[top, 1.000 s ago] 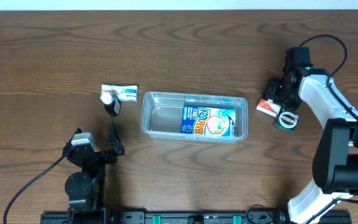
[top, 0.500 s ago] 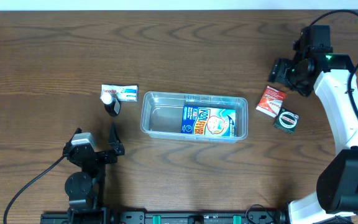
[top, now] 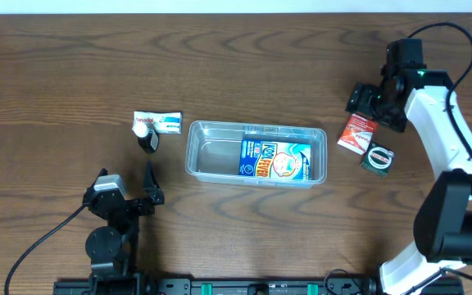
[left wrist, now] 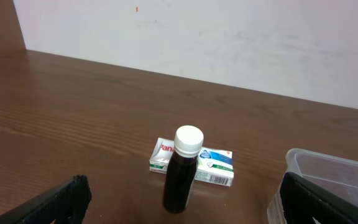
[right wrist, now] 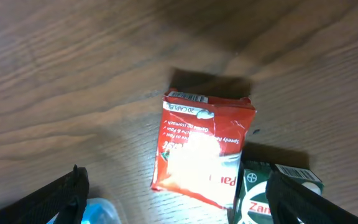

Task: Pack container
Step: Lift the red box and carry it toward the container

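Note:
The clear plastic container sits mid-table with a blue printed carton lying in its right half. A red carton and a green carton lie to its right. My right gripper is open and empty, hovering just beyond the red carton; the green carton lies beside it. A dark bottle with a white cap and a white carton are left of the container. My left gripper is open and empty, facing the upright bottle from a distance.
The white carton lies flat behind the bottle. A corner of the container shows at the right of the left wrist view. A white wall runs along the table's far edge. The left arm's base stands at the front left.
My right gripper has pulled back from low over the red carton toward the far side, then shifted slightly left. The red carton now shows fully. The left arm has not moved.

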